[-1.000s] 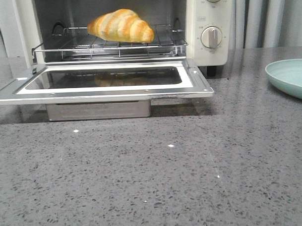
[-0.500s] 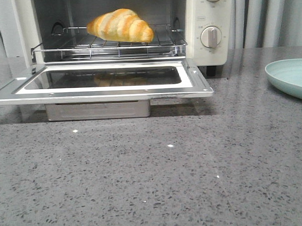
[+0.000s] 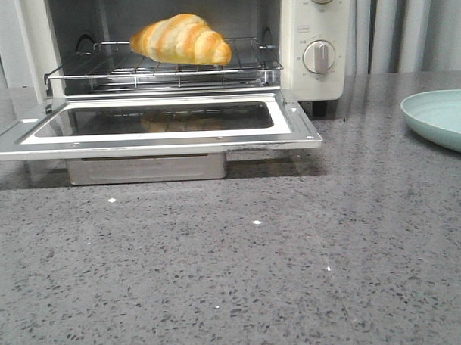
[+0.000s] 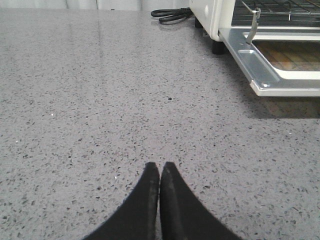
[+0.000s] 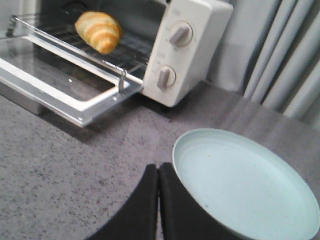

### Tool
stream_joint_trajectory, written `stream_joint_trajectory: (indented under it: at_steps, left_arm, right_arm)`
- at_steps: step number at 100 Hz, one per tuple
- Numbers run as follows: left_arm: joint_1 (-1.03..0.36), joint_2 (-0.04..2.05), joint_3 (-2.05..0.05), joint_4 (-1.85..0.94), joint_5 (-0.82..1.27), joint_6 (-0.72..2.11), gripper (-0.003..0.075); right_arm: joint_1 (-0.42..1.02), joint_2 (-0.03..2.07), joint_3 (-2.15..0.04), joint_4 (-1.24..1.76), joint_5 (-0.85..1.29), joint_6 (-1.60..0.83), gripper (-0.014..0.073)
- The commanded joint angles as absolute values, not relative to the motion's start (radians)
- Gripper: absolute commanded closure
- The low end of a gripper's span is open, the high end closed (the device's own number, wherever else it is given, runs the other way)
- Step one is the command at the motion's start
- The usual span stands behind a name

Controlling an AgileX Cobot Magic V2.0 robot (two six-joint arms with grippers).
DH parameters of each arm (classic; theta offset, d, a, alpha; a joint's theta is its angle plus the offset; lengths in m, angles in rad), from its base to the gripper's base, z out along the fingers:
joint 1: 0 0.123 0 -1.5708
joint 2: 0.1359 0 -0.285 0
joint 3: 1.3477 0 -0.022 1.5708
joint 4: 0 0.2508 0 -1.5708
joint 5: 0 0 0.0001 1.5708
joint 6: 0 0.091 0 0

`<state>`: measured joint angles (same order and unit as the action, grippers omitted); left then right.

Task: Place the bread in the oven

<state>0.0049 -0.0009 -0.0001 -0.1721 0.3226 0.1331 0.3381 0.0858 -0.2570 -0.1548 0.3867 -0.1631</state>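
**Bread on the rack, door down: keep clear of the oven**

The counter [image 3: 234, 278] fills the lower two thirds of the front view, grey and speckled. The oven [image 3: 318, 71] takes the upper left of that frame, its door [image 3: 161, 137] dropped flat toward the camera and its two knobs showing at upper centre-right. A pale green plate [image 3: 440, 116] sits at the right edge, well apart from the oven.

The bread [image 3: 182, 39] lies on the rack [image 3: 166, 69] inside the oven, at the top centre-left of the front view, resting level and apart from the walls. A faint reflection of it shows in the door glass below.

Neither arm appears in the front view. In the left wrist view the left gripper [image 4: 159, 170] sits at bottom centre with its fingers pressed together and nothing between them, over bare counter, the door corner at the upper right of that frame. In the right wrist view the right gripper [image 5: 158, 172] is likewise closed and empty at bottom centre, just beside the plate's rim, with the bread in the upper left.

By these views the bread is placed, so the placing looks done. To finish well, both arms should stay low and clear of the open door and the plate, so nothing jolts the rack. Whether the door needs shutting, the task does not say.
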Motion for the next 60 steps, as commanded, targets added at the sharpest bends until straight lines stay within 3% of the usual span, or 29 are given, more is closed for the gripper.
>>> stream_joint_trajectory:
  at_steps: [1,15,27,50,60]
  left_arm:
    - [0.001,-0.029,0.024,-0.181,0.252,0.131,0.0741]
    - [0.001,-0.029,0.024,-0.181,0.252,0.131,0.0741]
    - [0.001,-0.029,0.024,-0.181,0.252,0.131,0.0741]
    - [0.001,-0.029,0.024,-0.181,0.252,0.131,0.0741]
    - [0.001,-0.029,0.024,-0.181,0.252,0.131,0.0741]
  right_arm:
    - [0.247,0.098,-0.194,-0.134,0.186,-0.161,0.0641]
    - [0.138,0.093,-0.054,-0.101,0.031,-0.148,0.0642]
    - [0.095,0.054,0.039,-0.097,0.031,0.035,0.0642]
    - [0.03,-0.028,0.036,-0.106,0.3,0.059,0.0642]
    - [0.009,-0.028,0.036,-0.124,0.31,0.057,0.0642]
